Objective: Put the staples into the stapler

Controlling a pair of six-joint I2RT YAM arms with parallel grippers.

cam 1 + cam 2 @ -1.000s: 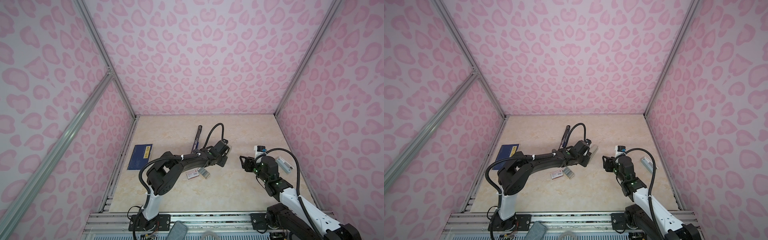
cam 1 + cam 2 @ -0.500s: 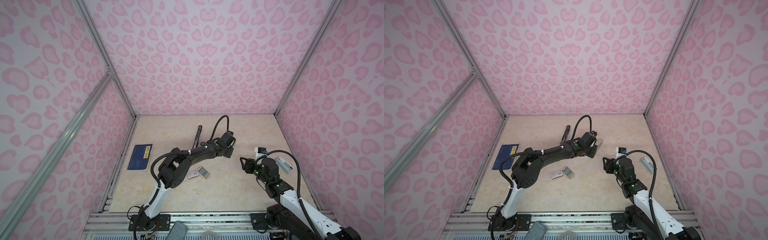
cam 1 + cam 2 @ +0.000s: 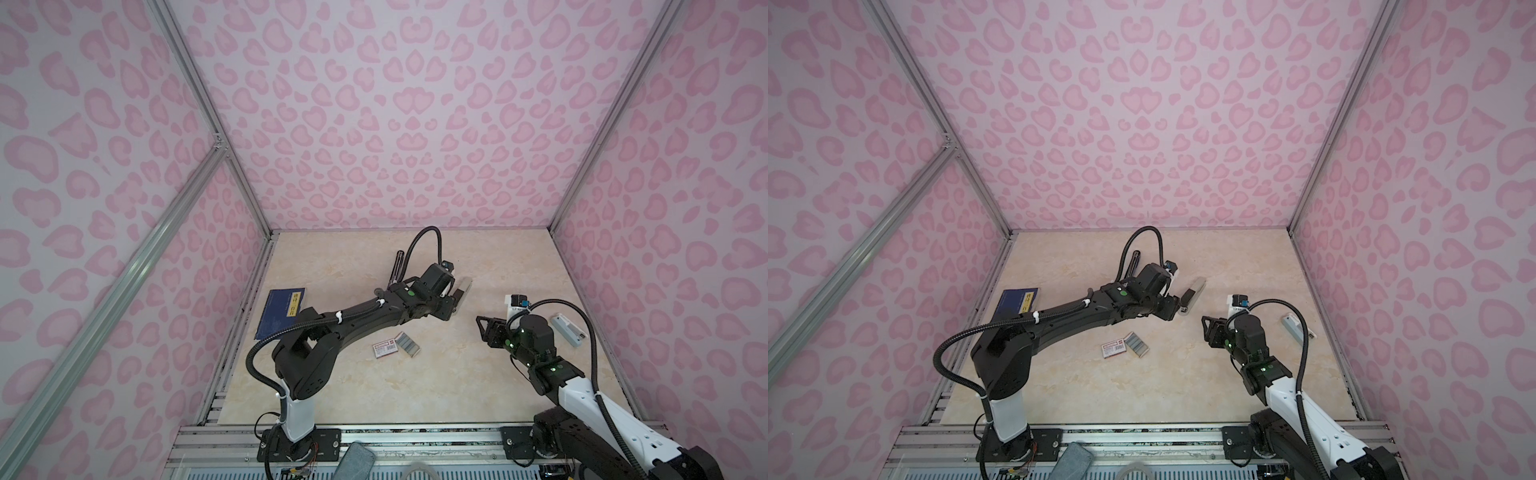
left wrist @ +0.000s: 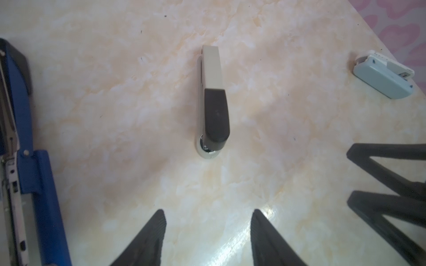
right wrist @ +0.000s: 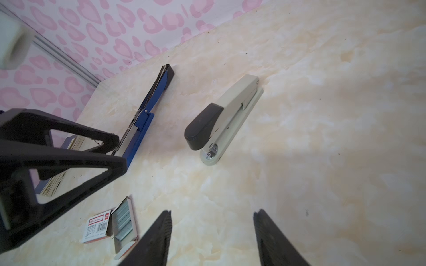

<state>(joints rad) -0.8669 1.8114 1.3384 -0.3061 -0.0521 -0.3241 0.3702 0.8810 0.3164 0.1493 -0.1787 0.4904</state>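
Staples [image 3: 407, 344] sit in open tray beside white box [image 3: 384, 348], mid bench [image 3: 415, 395], well apart from closed beige stapler [image 4: 212, 99]. Left claw [image 4: 207, 211] and right claw [image 5: 213, 211]: both apart, empty. Likely risks: stapler slides when lid pried; thin strip breaks or slips in pinch.

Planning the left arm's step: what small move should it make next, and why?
Probably ease the left gripper back away from the beige stapler: its jaws are open and empty, and the closed stapler lies centred ahead of them, not touching them.
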